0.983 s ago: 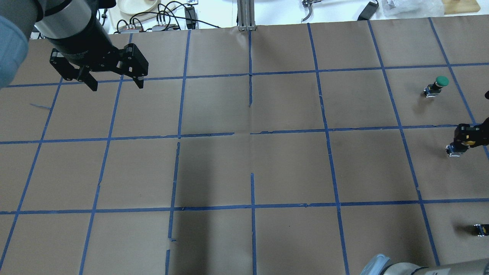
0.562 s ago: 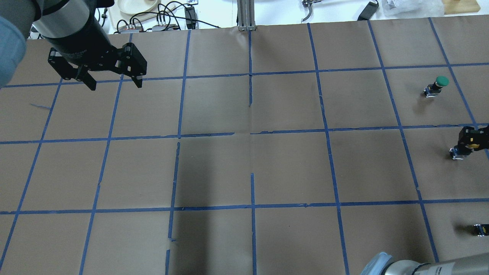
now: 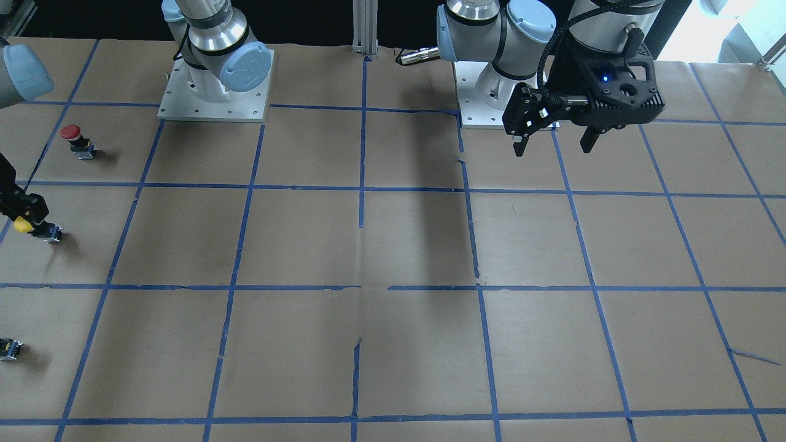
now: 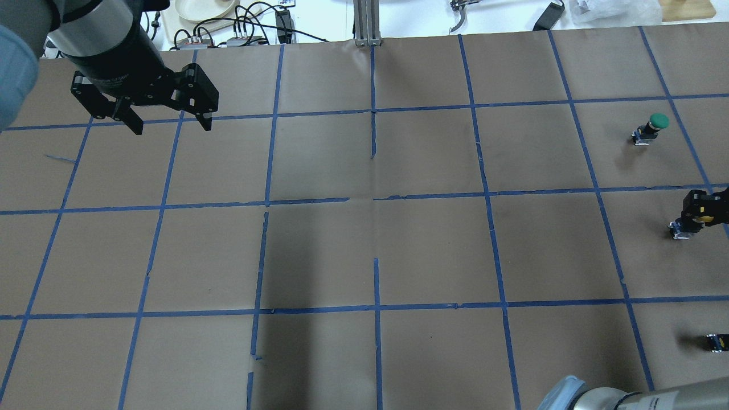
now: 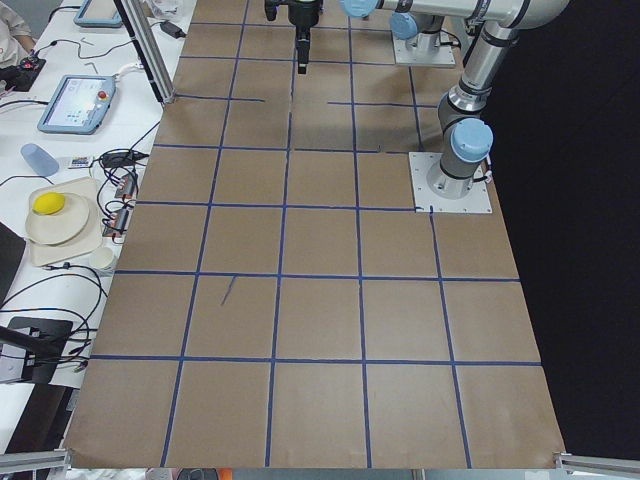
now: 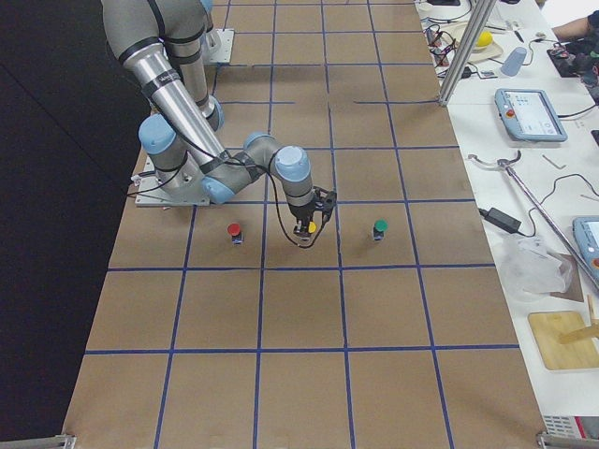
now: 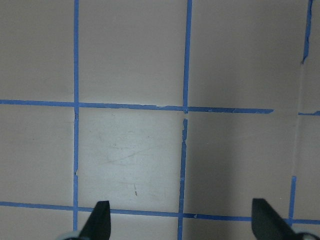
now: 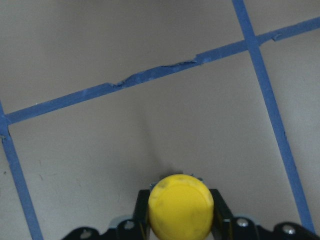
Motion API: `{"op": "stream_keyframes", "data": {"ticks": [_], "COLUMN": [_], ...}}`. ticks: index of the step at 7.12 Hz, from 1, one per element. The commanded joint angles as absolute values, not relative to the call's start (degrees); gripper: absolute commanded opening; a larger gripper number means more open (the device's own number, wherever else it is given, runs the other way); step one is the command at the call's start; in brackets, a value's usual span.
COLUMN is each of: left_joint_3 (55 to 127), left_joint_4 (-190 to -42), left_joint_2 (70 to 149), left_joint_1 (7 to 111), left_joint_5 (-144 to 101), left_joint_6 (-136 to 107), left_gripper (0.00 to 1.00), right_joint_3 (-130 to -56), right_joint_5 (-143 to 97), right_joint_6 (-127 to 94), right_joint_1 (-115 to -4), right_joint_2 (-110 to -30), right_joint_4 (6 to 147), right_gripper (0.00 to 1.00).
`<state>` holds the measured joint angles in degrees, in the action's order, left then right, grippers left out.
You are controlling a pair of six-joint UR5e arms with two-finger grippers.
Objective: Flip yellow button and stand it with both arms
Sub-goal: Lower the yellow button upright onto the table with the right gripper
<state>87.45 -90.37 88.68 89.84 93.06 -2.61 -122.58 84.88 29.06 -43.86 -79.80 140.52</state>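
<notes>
The yellow button (image 4: 704,216) is held by its cap at the table's right edge, with its black-and-grey body (image 4: 679,229) pointing down at the paper. My right gripper (image 4: 699,208) is shut on it. It also shows in the front view (image 3: 23,224) and the right side view (image 6: 311,226). In the right wrist view the yellow cap (image 8: 181,204) faces the camera between the two fingers. I cannot tell if the body touches the table. My left gripper (image 4: 168,122) hangs open and empty over the far left squares, also in the front view (image 3: 556,144).
A green-capped button (image 4: 655,126) stands beyond the yellow one. A red-capped button (image 3: 75,138) stands nearer the robot's base. Brown paper with blue tape lines (image 4: 376,199) covers the table.
My right gripper has shifted a little toward the right edge with the yellow button in it. My left gripper has not moved, still open.
</notes>
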Motion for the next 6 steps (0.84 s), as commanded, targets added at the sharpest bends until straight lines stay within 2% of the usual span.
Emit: {"op": "stream_keyframes", "data": {"ticks": [1, 3, 4, 5, 6], "left_joint_3": [87.5, 87.5, 87.5, 87.5, 87.5], "left_joint_4": [-90.4, -90.4, -90.4, -90.5, -90.4], "left_joint_2": [88.6, 88.6, 88.6, 88.6, 88.6], "left_joint_1": [89.9, 89.8, 89.8, 89.8, 89.8], "left_joint_5": [93.0, 93.1, 93.1, 93.1, 93.1], "left_joint_6": [-2.6, -2.6, -2.6, -2.5, -2.6], "left_gripper": [1.0, 1.0, 1.0, 1.0, 1.0], "right_joint_3": [-122.7, -122.6, -122.6, -122.6, -122.6], "right_joint_5": [84.6, 84.5, 84.5, 84.6, 84.8], "right_joint_6": [29.2, 29.3, 29.3, 29.3, 29.3], "right_joint_1": [-43.9, -43.9, -43.9, -43.9, -43.9], "right_joint_2": [-79.8, -79.7, -79.5, -79.5, -79.6], "right_joint_4": [140.4, 140.4, 140.5, 140.6, 140.5], "right_gripper": [0.18, 0.33, 0.78, 0.99, 0.99]}}
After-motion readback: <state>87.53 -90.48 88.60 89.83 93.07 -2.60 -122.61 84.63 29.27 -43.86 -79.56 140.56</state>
